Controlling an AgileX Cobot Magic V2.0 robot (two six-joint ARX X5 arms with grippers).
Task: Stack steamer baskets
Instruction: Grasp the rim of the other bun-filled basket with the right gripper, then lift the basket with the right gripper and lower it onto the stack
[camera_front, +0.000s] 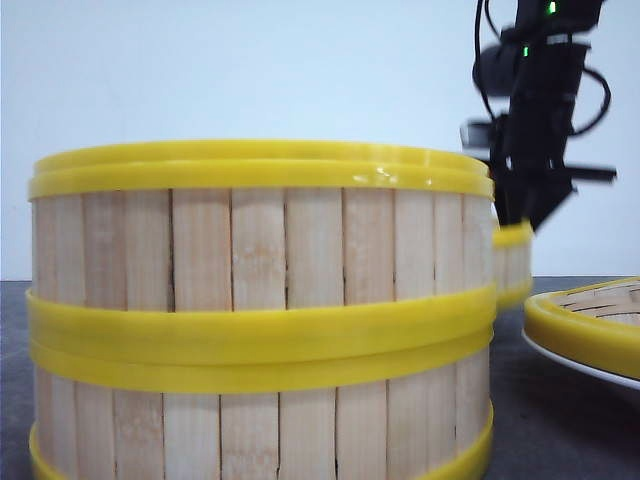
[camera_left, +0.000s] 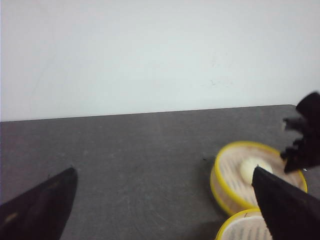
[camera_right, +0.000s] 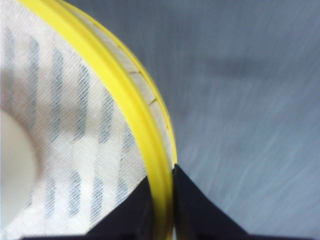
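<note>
Two steamer baskets stand stacked right before the front camera, the upper steamer basket (camera_front: 260, 240) on the lower one (camera_front: 250, 430). Behind them to the right is another steamer basket (camera_front: 513, 262), and my right gripper (camera_front: 522, 212) reaches down onto it. The right wrist view shows that gripper (camera_right: 162, 175) shut on the yellow rim (camera_right: 130, 95) of the basket, one finger inside, one outside. A white cloth liner (camera_right: 75, 150) and a pale bun (camera_right: 15, 170) lie inside. My left gripper (camera_left: 164, 172) hangs open over bare table, nothing between its fingers.
A low basket (camera_front: 590, 325) rests on a white plate (camera_front: 575, 362) at the right edge. The left wrist view shows the bun-filled basket (camera_left: 232, 175) with the right arm (camera_left: 304, 135) at it, and a second basket (camera_left: 245, 227) just beside. The table is dark grey.
</note>
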